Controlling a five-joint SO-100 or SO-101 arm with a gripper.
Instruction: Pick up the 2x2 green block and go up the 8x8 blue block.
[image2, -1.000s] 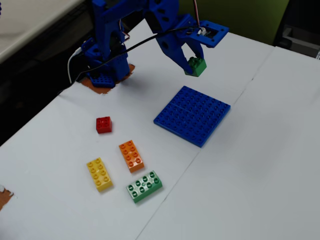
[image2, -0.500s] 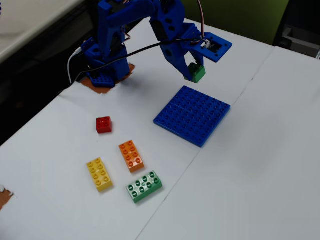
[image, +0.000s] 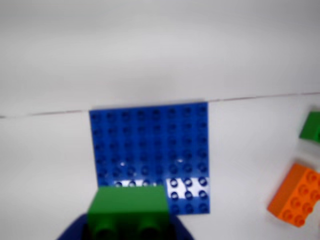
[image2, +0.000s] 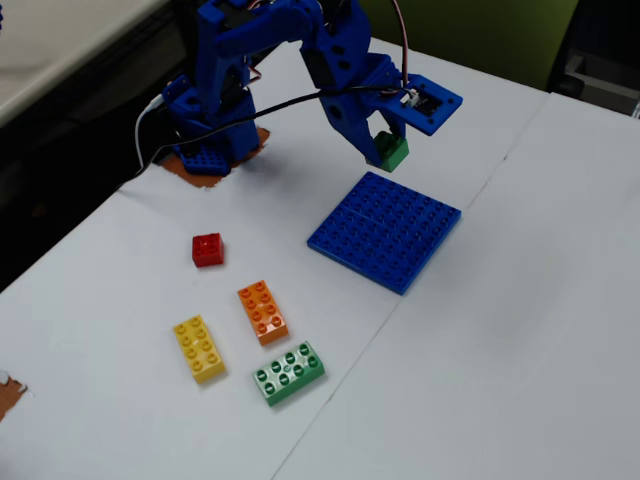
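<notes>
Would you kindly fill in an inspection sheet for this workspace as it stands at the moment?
Surface: white table with a seam line running across it; a brown patch under the arm's base.
Job's things: 2x2 green block held in the air above the far corner of the 8x8 blue block, which lies flat and bare.
Clutter: red brick, orange brick, yellow brick and long green brick, all apart from the baseplate.
Grippers: pincer shut on the green block.
Cables: a black cable and a white cable run along the arm to its base.
Surroundings: green panel behind the table; dark gap to the left.
</notes>
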